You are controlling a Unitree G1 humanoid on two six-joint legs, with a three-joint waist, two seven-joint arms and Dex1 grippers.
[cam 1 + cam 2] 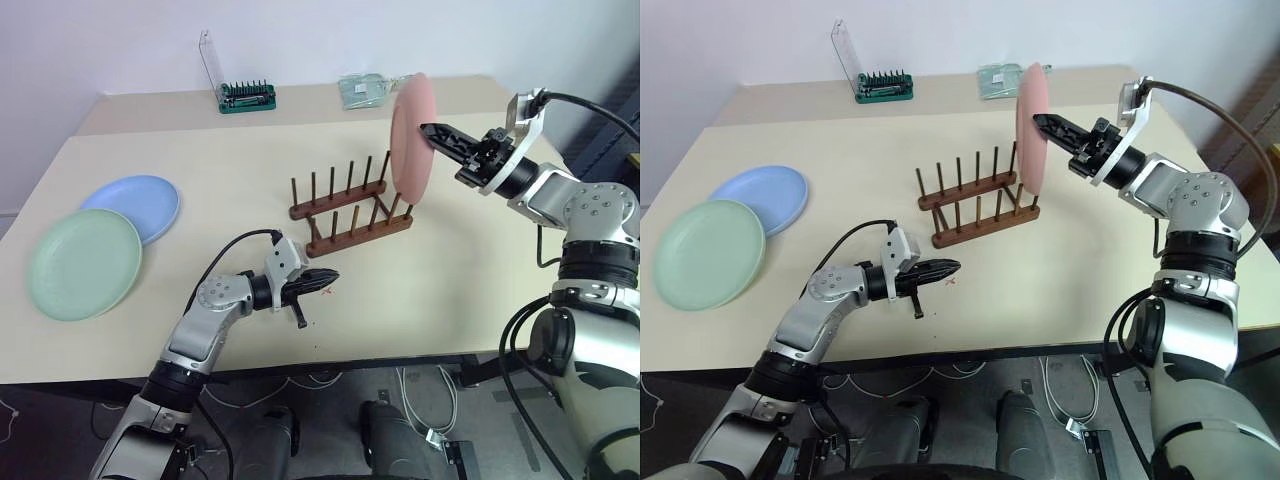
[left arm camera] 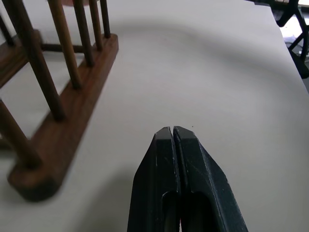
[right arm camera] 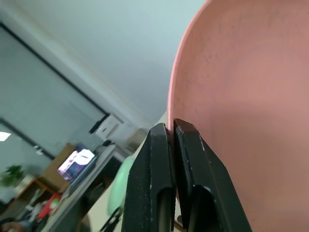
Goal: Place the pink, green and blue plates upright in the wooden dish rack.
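The pink plate (image 1: 412, 140) hangs upright on edge above the right end of the wooden dish rack (image 1: 348, 208), its lower rim near the pegs. My right gripper (image 1: 426, 130) is shut on the plate's rim from the right. The green plate (image 1: 83, 264) lies flat at the table's left, overlapping the blue plate (image 1: 137, 204) just behind it. My left gripper (image 1: 330, 277) is shut and holds nothing, hovering low over the table in front of the rack's near rail (image 2: 63, 130).
A green bit holder with a raised clear lid (image 1: 243, 93) and a clear plastic packet (image 1: 362, 89) sit at the table's far edge. The table's front edge (image 1: 330, 362) runs close below my left arm. A black cable (image 1: 240, 240) loops over my left wrist.
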